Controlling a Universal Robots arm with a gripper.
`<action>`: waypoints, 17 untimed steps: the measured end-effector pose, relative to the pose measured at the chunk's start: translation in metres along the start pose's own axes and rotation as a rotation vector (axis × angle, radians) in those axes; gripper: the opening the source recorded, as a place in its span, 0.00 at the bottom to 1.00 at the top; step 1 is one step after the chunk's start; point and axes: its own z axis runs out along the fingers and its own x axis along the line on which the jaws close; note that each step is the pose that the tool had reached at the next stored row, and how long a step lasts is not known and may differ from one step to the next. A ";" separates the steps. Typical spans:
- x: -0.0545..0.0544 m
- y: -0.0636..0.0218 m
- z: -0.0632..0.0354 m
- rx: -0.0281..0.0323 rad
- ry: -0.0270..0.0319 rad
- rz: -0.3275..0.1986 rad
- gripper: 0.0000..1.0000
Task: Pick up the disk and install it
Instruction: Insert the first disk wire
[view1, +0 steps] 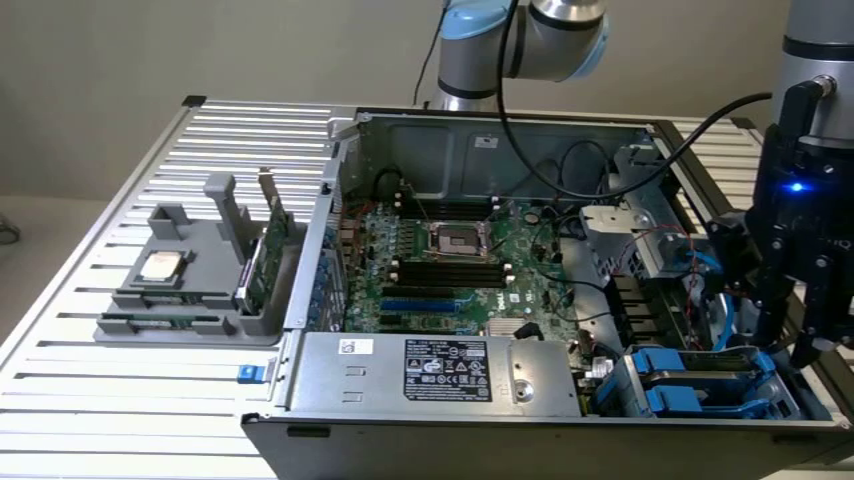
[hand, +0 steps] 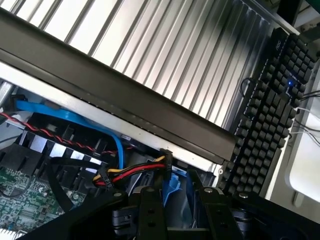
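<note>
In the wrist view the gripper (hand: 177, 200) is closest, its two black fingers (hand: 148, 202) standing partly apart with the blue bracket of the disk (hand: 172, 182) between them; they are not clamped on it. Just beyond it a yellow, red and black cable bundle (hand: 130, 172) ends in a plug touching the bracket's far edge, and a keyboard (hand: 270, 125) lies on the slatted table (hand: 175, 50) outside the case. In the exterior view the gripper (view1: 790, 350) hangs at the frame's right edge, pointing down into the lower right corner of the open case (view1: 534, 150), where the disk (view1: 701, 385) sits among blue and silver parts of the drive bay, beside the motherboard (view1: 454, 260). At the exterior view's left a grey holder (view1: 200, 300) carries a chip (view1: 163, 265) and a green card (view1: 274, 260), well apart from the arm. I judge the pick-up done and the disk brought to its bay, so the install is far along; whether it is fully seated cannot be told, and the gripper is not holding it
</note>
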 end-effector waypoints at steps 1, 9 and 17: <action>0.000 0.0000 0.0001 0.0027 0.0020 -0.001 0.33; 0.000 -0.0002 0.0009 0.0378 0.0234 -0.010 0.33; 0.002 -0.0010 0.0063 0.0389 0.0354 -0.009 0.33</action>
